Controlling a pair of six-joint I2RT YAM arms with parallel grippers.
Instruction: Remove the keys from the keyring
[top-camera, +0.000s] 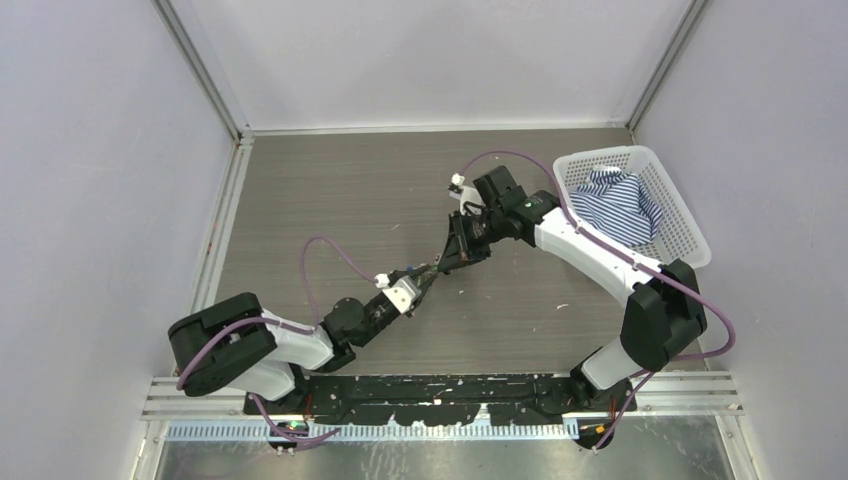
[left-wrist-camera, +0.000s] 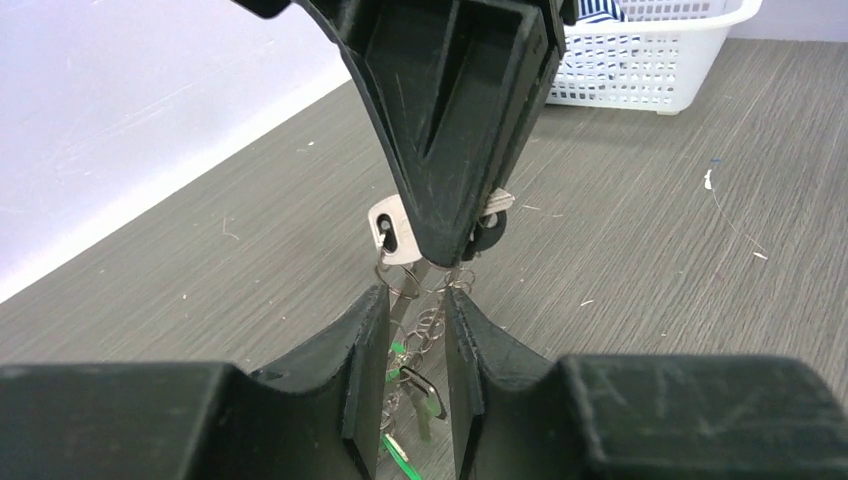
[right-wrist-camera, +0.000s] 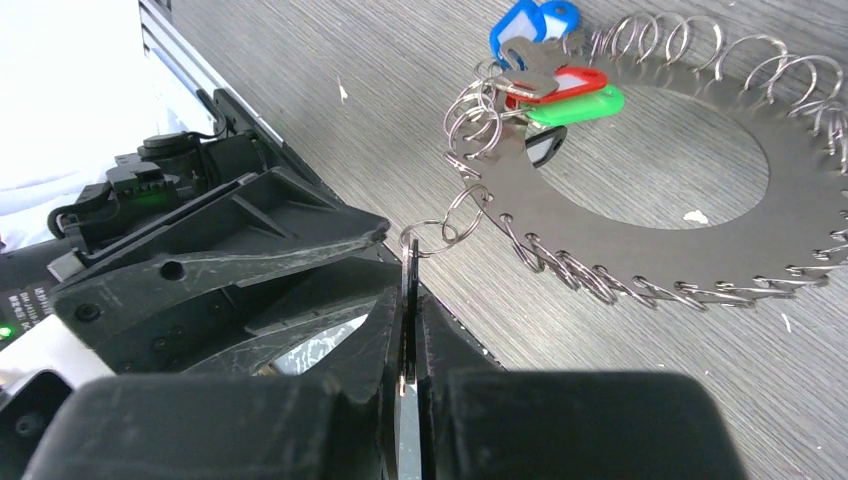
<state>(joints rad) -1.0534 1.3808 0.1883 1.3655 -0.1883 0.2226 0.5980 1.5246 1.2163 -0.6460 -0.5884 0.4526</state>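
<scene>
Keyring (right-wrist-camera: 795, 220) matt grey metal; table (top-camera: 330, 200) wood-grain; basket (top-camera: 685, 225) white plastic.

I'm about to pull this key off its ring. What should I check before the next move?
1. Grip: right gripper shut on the silver key: ok.
2. Release: silver key free of its split ring: not ok, it is threaded.
3. Anchor: left gripper clamped on the small rings: not yet; they only show between its fingers.
4. Sight: keyring visible in the right wrist view: ok.
5. Clearance: coloured keys apart from the right gripper: ok.
</scene>
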